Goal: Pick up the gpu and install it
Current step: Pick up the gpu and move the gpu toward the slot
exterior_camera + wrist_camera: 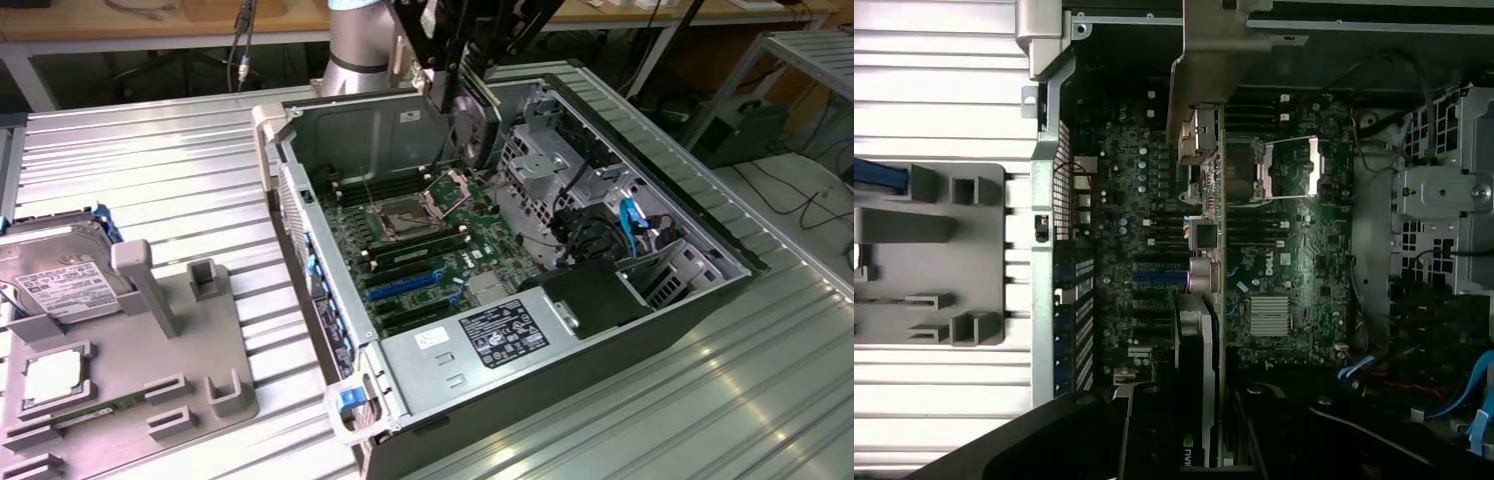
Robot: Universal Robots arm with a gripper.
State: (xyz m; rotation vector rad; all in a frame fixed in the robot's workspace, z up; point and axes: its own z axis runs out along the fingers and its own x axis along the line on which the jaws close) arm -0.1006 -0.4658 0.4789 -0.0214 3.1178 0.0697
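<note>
Exterior view. Pick-up judged complete: pincer [451, 92] on the arm [360, 40] clamped on the gpu [471, 128]. Card hanging upright in the air over the open computer case [694, 250], at the end nearest the arm's base, above the motherboard [441, 235] and apart from it. Installation judged outstanding: card not seated, blue expansion slot [400, 288] bare and well apart from the card, toward the other end of the board. Case lying on its side on the ribbed metal bench [147, 160]. At the exterior view's left, a grey fixture tray [200, 380] carrying a hard drive [60, 285] with a white label. Best read from this view: the gap between card and board, and the layout of the whole bench.

Wrist view. Taken looking down along the held card: gpu [1206, 250] edge-on, silvery end bracket [1226, 60] at the end away from the pincer [1199, 430]. Pincer closed on the card's two faces. Beneath, the motherboard [1294, 240] with processor socket [1289, 165] and blue expansion slot [1159, 277], and beside the case a part of the grey fixture tray [944, 250]. Best read from this view: the card's line against the board's connectors. Not readable here: height above the board. Alignment with a slot not yet reached.
</note>
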